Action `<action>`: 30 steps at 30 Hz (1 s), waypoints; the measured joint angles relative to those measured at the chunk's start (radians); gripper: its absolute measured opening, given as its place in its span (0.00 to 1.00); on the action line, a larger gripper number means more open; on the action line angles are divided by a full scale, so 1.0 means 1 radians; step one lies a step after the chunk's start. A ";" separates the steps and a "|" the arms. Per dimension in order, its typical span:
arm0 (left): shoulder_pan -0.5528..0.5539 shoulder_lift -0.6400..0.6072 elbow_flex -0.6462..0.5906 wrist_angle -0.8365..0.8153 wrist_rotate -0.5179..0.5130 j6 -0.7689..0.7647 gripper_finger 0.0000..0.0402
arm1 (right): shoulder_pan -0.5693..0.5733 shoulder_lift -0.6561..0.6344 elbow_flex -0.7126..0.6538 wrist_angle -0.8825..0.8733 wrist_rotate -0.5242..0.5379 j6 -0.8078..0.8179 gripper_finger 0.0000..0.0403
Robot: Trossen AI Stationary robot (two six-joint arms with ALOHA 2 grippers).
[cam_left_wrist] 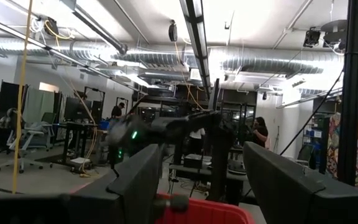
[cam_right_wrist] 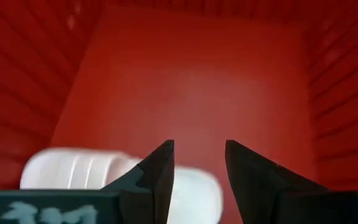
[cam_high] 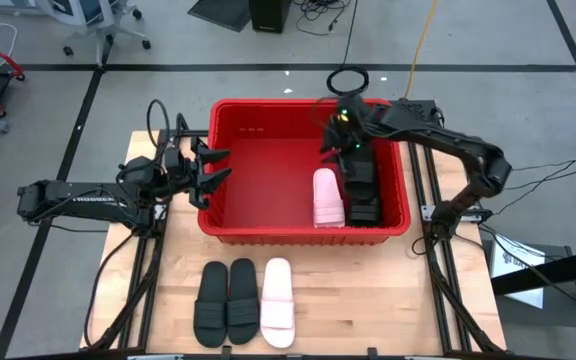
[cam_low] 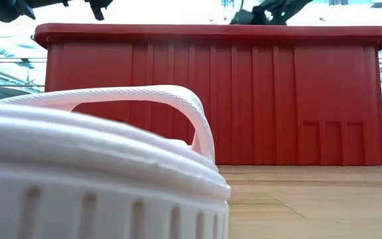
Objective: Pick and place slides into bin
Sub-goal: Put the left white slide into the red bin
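Red bin (cam_high: 230,215) sits at the table's (cam_high: 388,300) far side, holding a pink slide (cam_high: 328,198) and black ones (cam_high: 362,190). Two black slides (cam_high: 226,302) and a pink one (cam_high: 277,302) wait on the table's near side. Right jaws (cam_right_wrist: 199,177) hang over the bin, parted and empty; left jaws (cam_high: 211,172) stand wide open, empty, at the bin's left rim. The slides look light, foamy and bendy; the ribbed strap seems the best hold.
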 joint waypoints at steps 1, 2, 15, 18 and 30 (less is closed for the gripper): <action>0.000 0.000 0.000 0.001 0.000 0.000 0.60 | 0.004 -0.019 0.000 0.019 0.000 0.014 0.33; 0.000 0.000 0.000 0.003 0.000 0.000 0.60 | 0.011 -0.037 0.000 0.036 0.000 0.028 0.33; 0.000 0.000 0.000 0.032 0.021 0.022 0.60 | 0.197 -0.166 0.000 0.182 -0.004 0.282 0.32; -0.004 0.000 0.000 0.041 0.067 0.022 0.60 | 0.260 -0.164 0.001 0.179 -0.004 0.299 0.32; -0.124 -0.001 0.000 0.155 0.234 0.054 0.60 | 0.582 -0.164 -0.061 0.337 -0.001 0.384 0.32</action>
